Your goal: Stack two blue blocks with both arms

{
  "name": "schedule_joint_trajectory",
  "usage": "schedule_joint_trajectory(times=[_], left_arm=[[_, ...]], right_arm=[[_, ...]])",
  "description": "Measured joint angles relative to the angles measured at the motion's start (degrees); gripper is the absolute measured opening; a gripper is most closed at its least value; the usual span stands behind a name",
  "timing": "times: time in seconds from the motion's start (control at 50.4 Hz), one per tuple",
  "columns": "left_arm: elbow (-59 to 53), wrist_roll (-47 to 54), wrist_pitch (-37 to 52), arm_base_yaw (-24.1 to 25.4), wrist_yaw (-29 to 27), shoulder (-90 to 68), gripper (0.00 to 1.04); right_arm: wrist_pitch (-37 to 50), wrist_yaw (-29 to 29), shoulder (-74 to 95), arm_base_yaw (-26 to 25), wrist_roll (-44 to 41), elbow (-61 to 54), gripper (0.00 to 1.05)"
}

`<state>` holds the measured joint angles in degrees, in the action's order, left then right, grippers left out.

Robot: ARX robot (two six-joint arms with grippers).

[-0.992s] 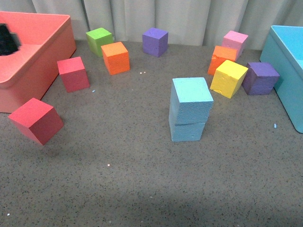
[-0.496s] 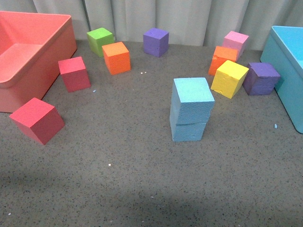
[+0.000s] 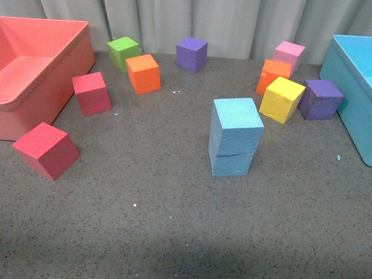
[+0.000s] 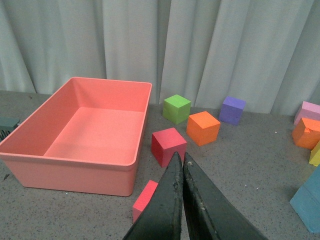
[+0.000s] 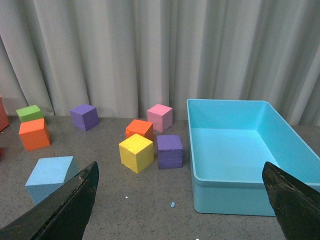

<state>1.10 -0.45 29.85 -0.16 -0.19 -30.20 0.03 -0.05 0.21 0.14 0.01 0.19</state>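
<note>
Two sky-blue blocks stand stacked in the middle of the table. The upper blue block (image 3: 235, 122) sits slightly skewed on the lower blue block (image 3: 231, 163). Neither arm appears in the front view. In the left wrist view, my left gripper (image 4: 180, 156) is shut with nothing in it, above the table near a red cube (image 4: 168, 145); the blue stack (image 4: 307, 202) shows at the edge, well apart from it. My right gripper (image 5: 180, 167) is wide open and empty, and the stack's top block (image 5: 50, 175) lies well below one of its fingers (image 5: 75, 200).
A coral bin (image 3: 35, 64) stands at the left and a light-blue bin (image 3: 349, 75) at the right. Loose cubes ring the stack: red (image 3: 45, 149), red (image 3: 91, 92), green (image 3: 122, 51), orange (image 3: 143, 72), purple (image 3: 191, 53), pink (image 3: 289, 53), orange, yellow (image 3: 281, 97), purple (image 3: 320, 97).
A black gripper that showed at the left edge over the coral bin one second ago has left the front view. The blue stack has not moved.
</note>
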Motion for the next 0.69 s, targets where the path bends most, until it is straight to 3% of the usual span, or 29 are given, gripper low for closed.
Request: schedule_joint_trajectory(times=[0.694], left_arm=[[0.0,0.0,-15.8,0.0,0.0,16.4,0.04]], right_arm=[[0.0,0.0,0.0,0.0,0.0,0.0,0.95]])
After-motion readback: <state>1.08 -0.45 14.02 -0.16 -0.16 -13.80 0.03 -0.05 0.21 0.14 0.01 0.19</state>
